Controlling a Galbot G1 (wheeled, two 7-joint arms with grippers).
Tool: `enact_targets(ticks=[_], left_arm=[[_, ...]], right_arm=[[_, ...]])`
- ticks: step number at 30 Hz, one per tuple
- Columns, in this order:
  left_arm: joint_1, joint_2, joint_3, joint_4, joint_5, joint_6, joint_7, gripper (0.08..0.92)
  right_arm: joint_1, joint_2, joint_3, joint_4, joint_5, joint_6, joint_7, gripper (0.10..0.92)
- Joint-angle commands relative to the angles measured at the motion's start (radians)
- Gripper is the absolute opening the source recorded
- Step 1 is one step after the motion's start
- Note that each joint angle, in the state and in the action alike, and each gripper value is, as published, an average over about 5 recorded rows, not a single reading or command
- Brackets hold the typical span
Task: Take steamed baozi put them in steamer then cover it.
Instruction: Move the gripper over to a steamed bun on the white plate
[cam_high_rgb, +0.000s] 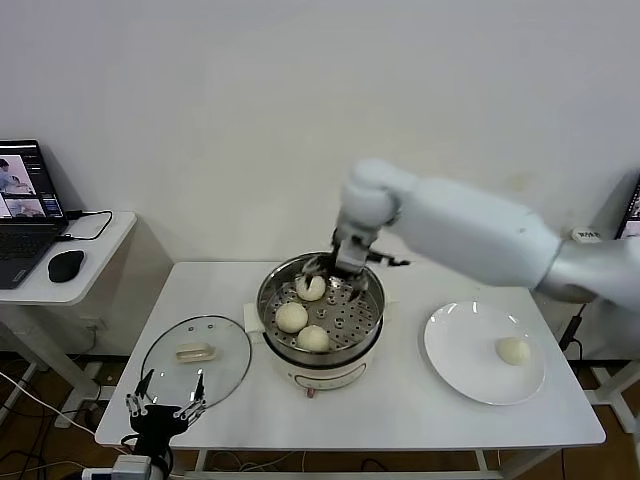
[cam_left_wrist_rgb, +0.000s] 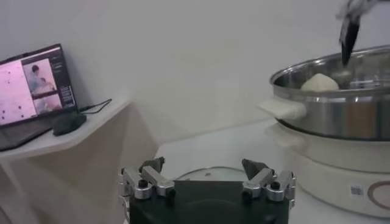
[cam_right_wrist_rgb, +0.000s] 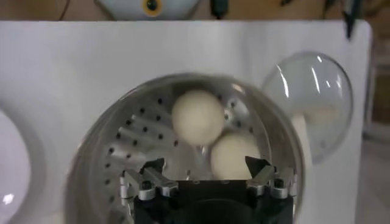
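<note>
from the head view, my right gripper (cam_high_rgb: 338, 266) hangs over the far rim of the steamer (cam_high_rgb: 275, 283), jaws spread wide and holding nothing. three steamed baozi lie on the perforated floor: one (cam_high_rgb: 311, 287) just under my fingers, one (cam_high_rgb: 291, 317) toward my left, one (cam_high_rgb: 313, 338) at the near side. a fourth baozi (cam_high_rgb: 513, 350) sits on the white plate (cam_high_rgb: 460, 350) to my right. the cover (cam_high_rgb: 195, 358) lies flat on the table (cam_high_rgb: 400, 410) left of the steamer, and my left gripper (cam_high_rgb: 166, 398) rests at the table's near edge beside it, jaws apart and empty.

in the left wrist view, my left gripper (cam_left_wrist_rgb: 207, 178) shows its fingers wide open with nothing between them, the cover's rim (cam_left_wrist_rgb: 210, 173) just beyond. the steamer (cam_left_wrist_rgb: 341, 103) stands farther off, a baozi (cam_left_wrist_rgb: 320, 83) peeking above its wall.

in the right wrist view, my right gripper (cam_right_wrist_rgb: 206, 176) is fully open above the steamer (cam_right_wrist_rgb: 122, 146); two baozi (cam_right_wrist_rgb: 198, 117) (cam_right_wrist_rgb: 234, 155) lie clear beneath, a third is mostly hidden behind my jaws. the cover (cam_right_wrist_rgb: 317, 103) lies beside the steamer.
</note>
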Motion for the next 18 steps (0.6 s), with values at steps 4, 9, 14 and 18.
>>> enact_targets(ticks=[4,9,14,18], left_arm=[[-0.014,0.007,0.03,0.008,0.002,0.006,0.006,0.823],[-0.019,0.017,0.043,0.017,0.01,0.007,0.007,0.823],[-0.017,0.02,0.045,0.021,0.005,0.01,0.007,0.823],[-0.011,0.022,0.046,0.025,0.001,0.012,0.007,0.823]], right_arm=[[0.073,-0.34,0.018,0.003,0.174,-0.5,-0.017,0.823],[0.027,-0.457,0.028,-0.003,0.123,-0.606,-0.023,0.823],[-0.083,-0.531,0.078,-0.034,0.032,-0.617,-0.026,0.823],[-0.222,-0.551,0.181,-0.085,-0.049,-0.604,-0.025,0.823]])
